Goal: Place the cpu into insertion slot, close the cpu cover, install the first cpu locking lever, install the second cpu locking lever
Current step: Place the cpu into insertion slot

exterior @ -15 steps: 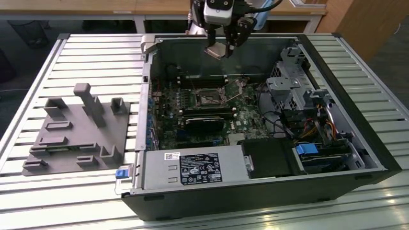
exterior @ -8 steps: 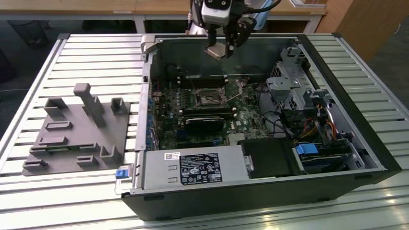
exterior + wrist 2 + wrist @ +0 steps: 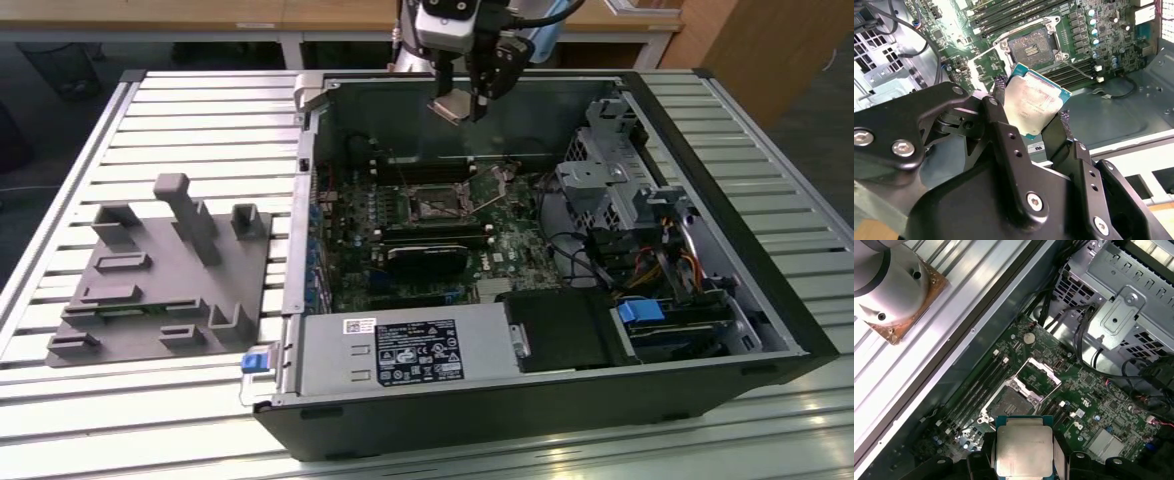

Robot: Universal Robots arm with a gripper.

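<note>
My gripper (image 3: 461,100) hangs above the open computer case (image 3: 302,215), near its back wall, shut on the cpu (image 3: 451,105). The cpu (image 3: 1034,107) is a flat square chip with a silvery top and a teal edge, pinched by two opposite sides between the black fingers (image 3: 1000,95). It is in the air, apart from the board. Below and ahead lies the insertion slot (image 3: 1030,47) (image 3: 1011,402) (image 3: 434,203), with its dull pin grid uncovered. The cpu cover (image 3: 1040,374) (image 3: 986,64) is swung up and open beside the slot. A thin locking lever (image 3: 1077,67) sticks out next to it.
Long black memory slots (image 3: 1004,20) run beside the socket. A black heatsink block (image 3: 427,255), the power supply (image 3: 400,352) and a metal drive cage (image 3: 607,170) with cables crowd the case. A grey fixture (image 3: 160,270) stands on the slatted table at the exterior view's left.
</note>
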